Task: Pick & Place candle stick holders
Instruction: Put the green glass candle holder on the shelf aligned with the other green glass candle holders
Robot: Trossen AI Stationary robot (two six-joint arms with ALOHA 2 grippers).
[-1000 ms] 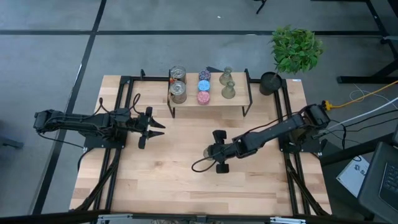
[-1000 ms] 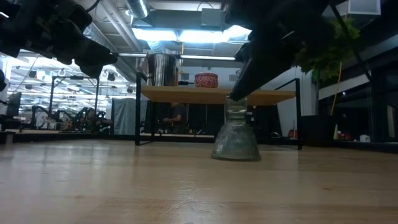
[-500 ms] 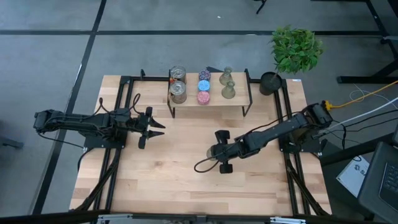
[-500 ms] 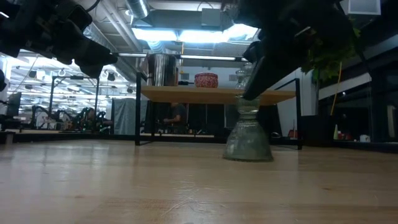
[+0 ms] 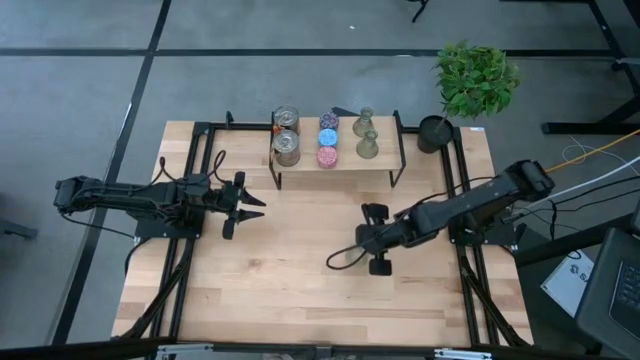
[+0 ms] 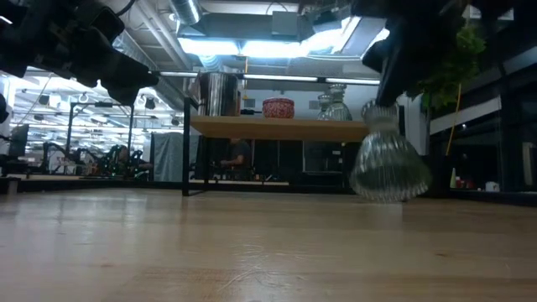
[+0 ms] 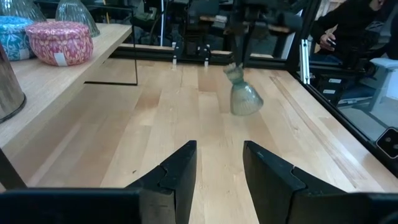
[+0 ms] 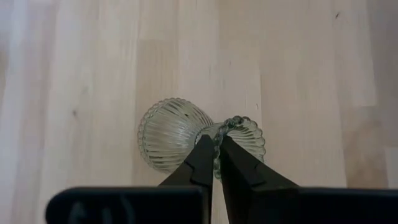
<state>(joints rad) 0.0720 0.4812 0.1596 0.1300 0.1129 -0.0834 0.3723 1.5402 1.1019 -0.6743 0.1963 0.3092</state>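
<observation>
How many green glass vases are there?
3. Two green glass vases stand on the shelf, at and. The third hangs tilted in the right pincer above the table.

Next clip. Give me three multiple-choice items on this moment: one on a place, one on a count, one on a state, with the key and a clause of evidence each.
1. Where is the green ribbed glass holder that the right gripper grips?
A. On the shelf
B. Lifted off the table, tilted
C. Beside the plant pot

2. How many holders stand on the wooden shelf in the high view?
A. Four
B. Nine
C. Seven

3. How is the left gripper?
A. Open, holding nothing
B. Shut on a silver can
C. Shut on the pink holder

Key:
1 B, since the low view shows a gap under its base and its body leaning.
2 C, as two silvery cans, three speckled round ones and two green glass ones show there.
3 A, for the left wrist view shows bare table between its spread fingers.
</observation>
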